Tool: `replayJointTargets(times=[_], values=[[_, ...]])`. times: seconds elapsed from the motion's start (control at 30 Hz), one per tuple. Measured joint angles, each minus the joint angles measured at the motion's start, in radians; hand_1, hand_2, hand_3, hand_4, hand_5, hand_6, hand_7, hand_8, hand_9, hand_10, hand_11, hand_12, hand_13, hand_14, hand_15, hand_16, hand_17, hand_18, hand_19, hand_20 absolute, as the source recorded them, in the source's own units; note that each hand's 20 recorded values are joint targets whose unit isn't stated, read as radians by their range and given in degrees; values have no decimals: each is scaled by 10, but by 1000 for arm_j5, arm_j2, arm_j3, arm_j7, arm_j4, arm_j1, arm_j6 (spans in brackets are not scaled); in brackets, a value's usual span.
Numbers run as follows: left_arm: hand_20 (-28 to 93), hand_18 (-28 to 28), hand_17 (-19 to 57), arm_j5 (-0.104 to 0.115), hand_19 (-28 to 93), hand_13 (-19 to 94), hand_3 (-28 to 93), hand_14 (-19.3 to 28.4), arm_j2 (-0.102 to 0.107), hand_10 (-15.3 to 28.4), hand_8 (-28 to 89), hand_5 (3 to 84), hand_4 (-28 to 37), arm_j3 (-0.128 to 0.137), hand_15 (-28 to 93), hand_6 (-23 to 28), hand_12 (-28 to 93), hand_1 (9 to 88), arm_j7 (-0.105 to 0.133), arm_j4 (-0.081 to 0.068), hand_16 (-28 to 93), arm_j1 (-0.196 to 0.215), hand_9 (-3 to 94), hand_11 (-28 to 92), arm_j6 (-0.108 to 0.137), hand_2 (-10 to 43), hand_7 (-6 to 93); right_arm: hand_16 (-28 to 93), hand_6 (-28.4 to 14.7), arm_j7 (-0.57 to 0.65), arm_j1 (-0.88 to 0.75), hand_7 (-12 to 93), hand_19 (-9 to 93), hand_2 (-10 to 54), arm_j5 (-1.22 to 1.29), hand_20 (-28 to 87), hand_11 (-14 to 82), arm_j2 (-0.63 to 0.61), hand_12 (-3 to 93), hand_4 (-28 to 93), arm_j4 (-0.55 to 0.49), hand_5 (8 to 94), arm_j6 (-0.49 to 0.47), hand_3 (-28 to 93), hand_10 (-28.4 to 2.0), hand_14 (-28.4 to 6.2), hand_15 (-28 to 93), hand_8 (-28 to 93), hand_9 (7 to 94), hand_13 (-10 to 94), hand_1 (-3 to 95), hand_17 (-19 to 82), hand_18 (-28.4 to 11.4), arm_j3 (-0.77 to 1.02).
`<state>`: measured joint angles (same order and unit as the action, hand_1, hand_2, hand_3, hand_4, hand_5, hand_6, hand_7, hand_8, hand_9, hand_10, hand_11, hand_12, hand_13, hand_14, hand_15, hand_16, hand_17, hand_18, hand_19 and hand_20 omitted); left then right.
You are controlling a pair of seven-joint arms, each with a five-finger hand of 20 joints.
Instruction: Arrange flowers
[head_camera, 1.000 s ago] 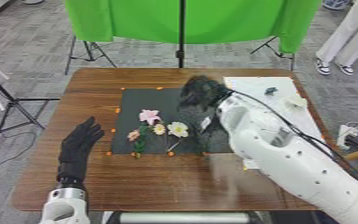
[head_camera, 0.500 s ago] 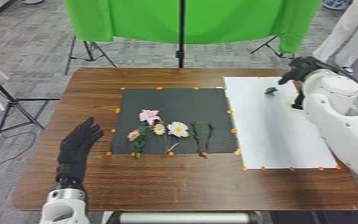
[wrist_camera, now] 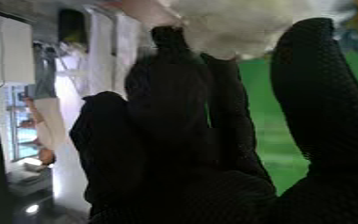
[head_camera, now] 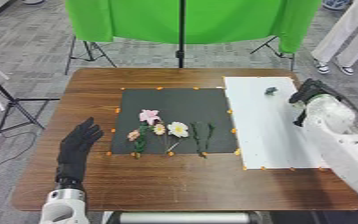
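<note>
My right hand (head_camera: pixel 310 91) is over the right part of the white sheet (head_camera: pixel 273 132), near its far corner, arm coming in from the right. Fingers extended, loosely together. From the head view I can't tell if they touch anything. My left hand (head_camera: pixel 76 146) is at the left side of the brown table (head_camera: pixel 158 182), beside the black mat (head_camera: pixel 162 100) and apart from it, fingers straight and close together, pointing away from me.

Flowers on the mat, near half: pink flower (head_camera: pixel 149 116) farthest away, peach flower (head_camera: pixel 134 135) at left, cream flower (head_camera: pixel 159 129) in the middle, white flower (head_camera: pixel 178 129) right of it. Leafy green stem (head_camera: pixel 140 146) below the peach one. Two green sprigs (head_camera: pixel 200 139) lie just right of the white flower, side by side. Small dark green piece (head_camera: pixel 271 91) is on the sheet, left of my right hand. Orange bits (head_camera: pixel 234 131) dot the edges of mat and sheet. Green cloth (head_camera: pixel 238 25) hangs beyond the table.

Right wrist view: fingers long and mostly straight, thumb standing well off them. Pale bloom (wrist_camera: pixel 238 25), blurred, is at the tips, between fingers and thumb; can't tell if it's gripped. Green cloth shows behind, between thumb and fingers.
</note>
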<state>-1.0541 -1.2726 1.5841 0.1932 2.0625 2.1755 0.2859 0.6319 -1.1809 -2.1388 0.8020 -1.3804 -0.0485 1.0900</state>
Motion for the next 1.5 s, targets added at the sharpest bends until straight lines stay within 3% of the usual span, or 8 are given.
replayJointTargets(times=[0.1,0.2,0.4,0.67,0.8,1.0,1.17,1.5], values=[[172,110,48,0,112,305,674,165,0,134,-57,393,-283,0,279,65,108,202,0,0,-33,0,380,198,0,70,93,319,34,-25,-15,212,932,-95,-13,564,82,-1,323,-223,7,737,67,559,-85,-10,597,4,906,932,587,685,-102,-37],[172,110,48,-1,112,305,674,166,-1,133,-57,393,-283,0,279,65,108,204,0,0,-33,0,380,198,0,70,92,305,25,-44,-16,234,932,-95,-50,573,125,-1,346,-203,18,815,109,547,-74,-4,615,65,936,937,626,700,-100,-73],[172,110,48,-3,112,305,674,166,-1,134,-56,393,-283,0,280,65,108,205,-1,0,-33,0,381,199,0,69,93,297,17,-56,-35,233,932,-95,-105,573,147,-5,350,-209,-4,830,168,558,-76,-1,625,72,937,937,635,710,-96,-67],[172,110,48,-3,111,305,676,166,0,134,-56,393,-283,0,281,64,107,204,-3,0,-33,0,381,199,-1,68,93,307,27,-98,-62,245,932,-95,-103,587,121,-82,370,-213,-237,817,167,568,-72,4,624,76,937,937,627,705,-93,-84],[172,109,48,-3,111,305,676,166,0,134,-56,394,-283,0,282,64,107,205,-3,0,-33,0,381,199,-2,67,94,327,32,-245,26,261,932,-95,-7,598,96,-100,382,-217,-300,800,138,583,-68,5,619,66,935,933,615,697,-89,-193],[174,110,46,-3,114,304,675,166,0,134,-57,394,-283,0,284,64,108,204,-2,0,-32,0,381,200,-2,68,95,333,35,-455,186,267,932,-95,28,601,83,-44,392,-217,-266,792,-17,589,-67,4,620,58,933,930,608,696,-88,-360],[173,111,45,-3,114,304,675,167,0,134,-57,394,-283,0,283,64,108,204,-2,0,-33,0,382,199,-3,67,93,335,37,-494,247,271,932,-95,9,606,78,6,393,-217,-233,782,-32,592,-67,2,622,53,929,928,605,690,-90,-463],[172,112,45,-4,114,304,677,169,0,133,-57,394,-283,0,285,64,107,205,-3,0,-32,0,382,200,-6,66,93,338,39,-520,221,257,932,-95,3,607,62,7,357,-211,-274,725,-73,591,-77,-2,623,24,852,908,561,669,-95,-469]])
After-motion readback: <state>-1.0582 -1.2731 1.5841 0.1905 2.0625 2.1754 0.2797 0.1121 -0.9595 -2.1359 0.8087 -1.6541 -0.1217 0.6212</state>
